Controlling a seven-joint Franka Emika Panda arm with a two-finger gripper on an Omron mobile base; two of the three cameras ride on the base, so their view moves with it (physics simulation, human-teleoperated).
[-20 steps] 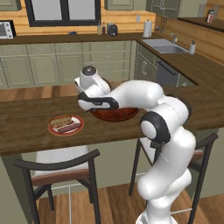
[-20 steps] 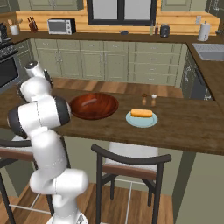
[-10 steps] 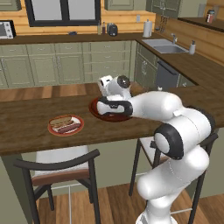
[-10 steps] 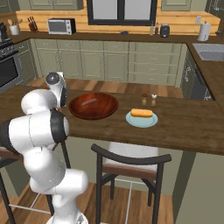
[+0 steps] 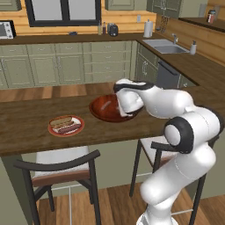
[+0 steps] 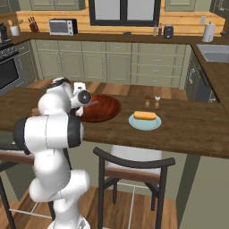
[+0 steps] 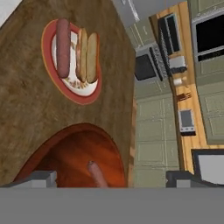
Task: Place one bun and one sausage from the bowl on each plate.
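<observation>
The reddish-brown bowl (image 5: pixel 103 107) (image 6: pixel 107 105) (image 7: pixel 65 153) sits mid-counter. My gripper (image 5: pixel 125 112) (image 6: pixel 81 109) (image 7: pixel 111 180) hangs low over its right part, open, fingers (image 7: pixel 40 179) spread wide. One dark sausage (image 7: pixel 97 174) lies in the bowl between the fingers, touched by neither. Left of the bowl, the red-rimmed plate (image 5: pixel 52 130) (image 7: pixel 48 65) carries a tan bun (image 5: pixel 61 121) (image 7: pixel 87 51) and a sausage (image 5: pixel 69 128) (image 7: pixel 63 47). On the right, the teal plate (image 6: pixel 134 123) holds the yellow-orange bun (image 6: pixel 145 116).
Salt and pepper shakers (image 6: pixel 152 101) stand just behind the teal plate. Two dark chairs (image 5: pixel 61 169) (image 6: pixel 134 167) are tucked under the counter's near edge. Cabinets, a microwave (image 6: pixel 62 27) and a sink (image 5: pixel 169 46) line the far walls.
The hand has swung right and dropped down over the bowl. Both plates and their food are unmoved.
</observation>
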